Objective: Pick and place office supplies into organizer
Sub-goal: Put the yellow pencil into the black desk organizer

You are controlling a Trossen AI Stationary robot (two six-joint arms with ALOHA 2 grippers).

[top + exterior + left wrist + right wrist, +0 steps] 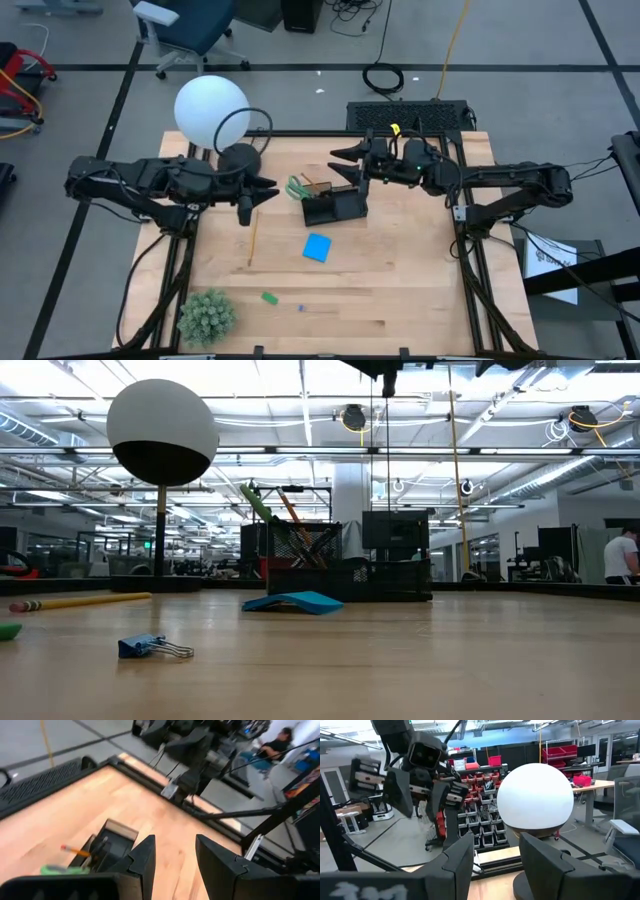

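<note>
1. A wooden table (400, 290) fills the high view, with two dark arms reaching in from either side toward its middle.
2. The organizer (334, 206), a small black tray with compartments, sits near the table's centre and serves as the landmark below.
3. The left gripper (262, 194) hangs above the table just left of the organizer, fingers (144, 857) spread apart with nothing between them.
4. The right gripper (345, 158) hangs just behind the organizer, fingers (457, 860) also spread apart and empty.
5. A white globe lamp (211, 110) stands behind and to the left of the organizer (its round black base sits beside the left gripper).
6. A fuzzy green plant ball (206, 316) rests well in front and to the left of the organizer, near the table's corner.
7. Green-handled scissors (298, 186) and a pencil stand in the organizer's left end.
8. A blue note pad (317, 247) lies just in front of the organizer.
9. A second pencil (252, 238) lies in front and left of the organizer.
10. A small green eraser (269, 297) lies farther in front.
11. A tiny blue binder clip (152, 647) lies near the eraser.
</note>
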